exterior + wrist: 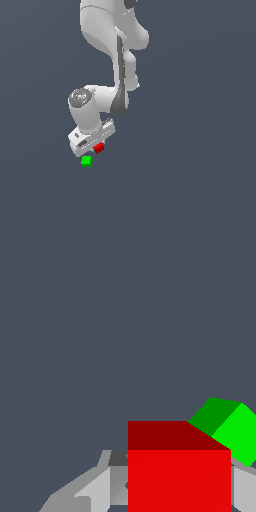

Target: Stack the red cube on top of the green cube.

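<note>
My pincer [96, 145] is closed on the red cube [98, 148]; in the wrist view the red cube [179, 476] fills the space between my grey fingers [95, 491], so I judge the grip to be firm. I hold it from above, which leaves its underside free to meet the other block.

The green cube [86, 161] sits on the dark surface [190, 200], just beside the red one and toward the exterior view's left and lower side. From the wrist, the green cube [227, 428] peeks out past the red cube's edge, turned at an angle to it, so the two are not yet lined up.

Whether the red cube is clear of the surface I cannot tell for certain, though it seems slightly raised. I judge the carry to be underway: next I need to bring the red cube over the green one, high enough to clear its top, and set it down squarely. A sideways nudge could knock the green cube away.
</note>
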### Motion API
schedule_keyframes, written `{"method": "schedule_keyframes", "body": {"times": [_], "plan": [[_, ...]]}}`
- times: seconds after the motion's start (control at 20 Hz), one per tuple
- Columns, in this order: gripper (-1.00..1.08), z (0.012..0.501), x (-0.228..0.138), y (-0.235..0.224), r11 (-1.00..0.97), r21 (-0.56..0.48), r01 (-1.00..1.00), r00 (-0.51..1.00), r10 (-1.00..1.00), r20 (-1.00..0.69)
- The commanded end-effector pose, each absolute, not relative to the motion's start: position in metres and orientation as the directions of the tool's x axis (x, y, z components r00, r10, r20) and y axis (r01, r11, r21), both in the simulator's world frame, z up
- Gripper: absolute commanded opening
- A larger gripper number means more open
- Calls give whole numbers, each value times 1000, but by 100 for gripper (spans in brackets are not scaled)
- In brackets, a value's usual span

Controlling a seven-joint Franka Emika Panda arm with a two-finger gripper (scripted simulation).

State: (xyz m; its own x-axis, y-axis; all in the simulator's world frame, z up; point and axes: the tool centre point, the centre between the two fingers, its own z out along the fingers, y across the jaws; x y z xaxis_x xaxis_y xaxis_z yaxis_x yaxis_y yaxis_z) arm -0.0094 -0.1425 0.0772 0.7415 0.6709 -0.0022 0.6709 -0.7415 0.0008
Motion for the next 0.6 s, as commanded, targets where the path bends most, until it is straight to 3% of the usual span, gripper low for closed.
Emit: {"method": "schedule_keyframes", "body": {"times": [0.0, 0.55], "plan": [[-100, 74, 3, -156, -741, 1, 671, 741, 671, -1], [-100, 67, 36, -190, -741, 0, 671, 741, 671, 0]]}}
